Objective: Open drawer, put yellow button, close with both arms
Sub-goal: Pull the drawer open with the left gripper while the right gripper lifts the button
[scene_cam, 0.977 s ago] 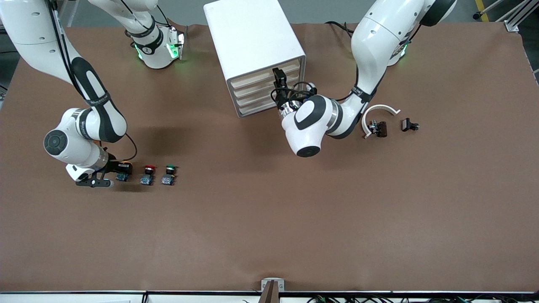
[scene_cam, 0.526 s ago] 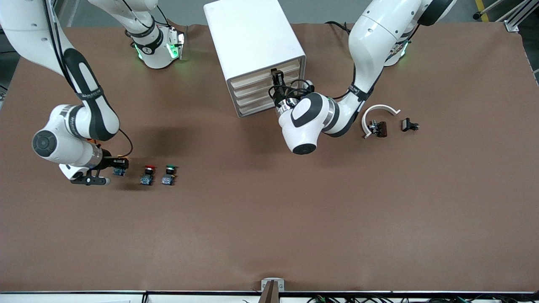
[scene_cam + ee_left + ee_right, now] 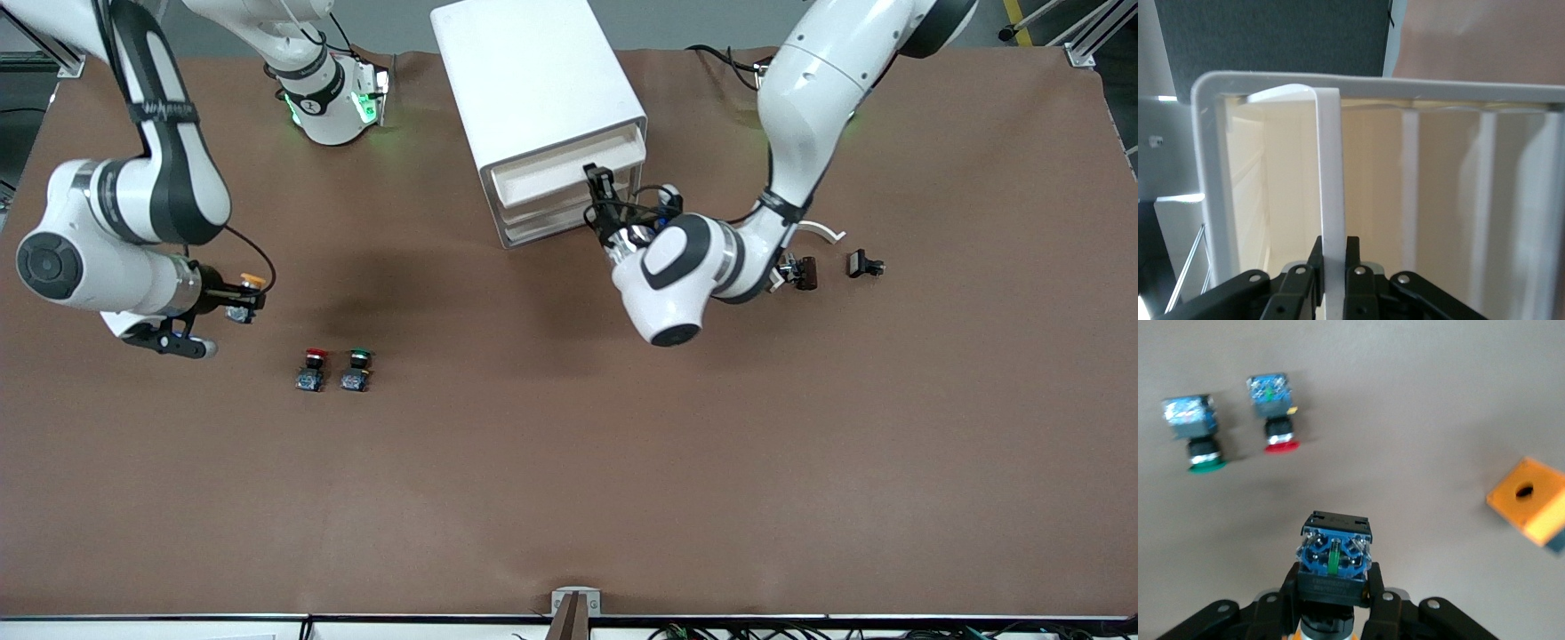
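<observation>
The drawer, topmost in the white cabinet, stands partly pulled out. My left gripper is shut on the drawer's front lip, one finger on each side of it in the left wrist view. My right gripper is shut on the yellow button and holds it up over bare table toward the right arm's end. In the right wrist view the yellow button's blue base points away from the gripper; a sliver of its orange cap shows below.
The red-capped button and green-capped button lie side by side on the table; both also show in the right wrist view, the red one and the green one. An orange block lies near them. A white curved piece and small black parts lie toward the left arm's end.
My left gripper has pulled the top drawer out from the cabinet. My right gripper has lifted the yellow button off the table and away from the red and green buttons.
</observation>
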Robot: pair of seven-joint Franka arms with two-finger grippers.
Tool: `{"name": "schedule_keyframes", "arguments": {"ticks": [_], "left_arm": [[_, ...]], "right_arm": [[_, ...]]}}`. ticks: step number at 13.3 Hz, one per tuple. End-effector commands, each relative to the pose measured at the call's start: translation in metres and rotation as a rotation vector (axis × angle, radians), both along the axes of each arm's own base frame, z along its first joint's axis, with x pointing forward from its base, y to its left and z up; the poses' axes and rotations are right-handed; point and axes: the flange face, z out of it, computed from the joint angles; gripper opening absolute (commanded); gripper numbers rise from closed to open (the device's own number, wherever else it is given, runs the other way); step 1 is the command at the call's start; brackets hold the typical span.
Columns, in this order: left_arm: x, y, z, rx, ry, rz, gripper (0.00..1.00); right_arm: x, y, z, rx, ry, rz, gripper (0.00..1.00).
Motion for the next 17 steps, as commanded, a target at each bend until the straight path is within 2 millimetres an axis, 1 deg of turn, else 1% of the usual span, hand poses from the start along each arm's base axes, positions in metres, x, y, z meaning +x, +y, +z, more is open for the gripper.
{"name": "schedule_keyframes", "arguments": {"ticks": [1,2,3,4,5,6,7,8,9,10,11,12,13,14,15,17], "left_arm": [[0.039,0.038,0.009,-0.021,-0.008,0.079,0.0],[0.053,0.054,0.01,-0.024,-0.014,0.113,0.0],[0.065,0.069,0.011,-0.029,-0.02,0.146,0.0],[0.074,0.082,0.011,-0.036,-0.026,0.172,0.0],[0.08,0.087,0.014,-0.039,-0.034,0.183,0.0],[0.084,0.089,0.012,-0.041,-0.035,0.189,0.03],[0.09,0.094,0.014,-0.047,-0.043,0.2,0.3],[0.092,0.096,0.015,-0.049,-0.047,0.204,0.92],[0.095,0.096,0.018,-0.051,-0.056,0.204,1.0],[0.102,0.099,0.026,-0.057,-0.073,0.215,1.0],[0.109,0.105,0.032,-0.062,-0.088,0.226,1.0],[0.116,0.11,0.039,-0.068,-0.106,0.234,1.0],[0.124,0.118,0.047,-0.07,-0.128,0.242,1.0],[0.135,0.131,0.053,-0.077,-0.157,0.256,1.0],[0.145,0.147,0.059,-0.075,-0.191,0.265,1.0],[0.164,0.175,0.073,-0.016,-0.291,0.251,1.0]], "right_arm": [[-0.018,0.041,0.056,-0.052,0.004,-0.07,0.12],[-0.024,0.061,0.074,-0.075,0.025,-0.087,0.11],[-0.031,0.086,0.094,-0.108,0.048,-0.116,0.11],[-0.037,0.109,0.109,-0.139,0.065,-0.147,0.11],[-0.046,0.138,0.126,-0.172,0.075,-0.172,0.11],[-0.055,0.166,0.138,-0.197,0.069,-0.191,0.1],[-0.066,0.198,0.147,-0.225,0.056,-0.219,0.09],[-0.077,0.227,0.154,-0.233,0.042,-0.25,0.09],[-0.089,0.256,0.162,-0.221,0.037,-0.305,0.09],[-0.1,0.283,0.171,-0.197,0.041,-0.358,0.09],[-0.106,0.307,0.177,-0.195,0.036,-0.418,0.09],[-0.106,0.33,0.177,-0.207,0.023,-0.473,0.1],[-0.11,0.353,0.179,-0.207,0.002,-0.504,0.1],[-0.115,0.373,0.178,-0.189,-0.011,-0.548,0.1],[-0.117,0.388,0.177,-0.156,-0.018,-0.614,0.1],[-0.122,0.418,0.166,-0.128,-0.044,-0.705,0.1]]}}
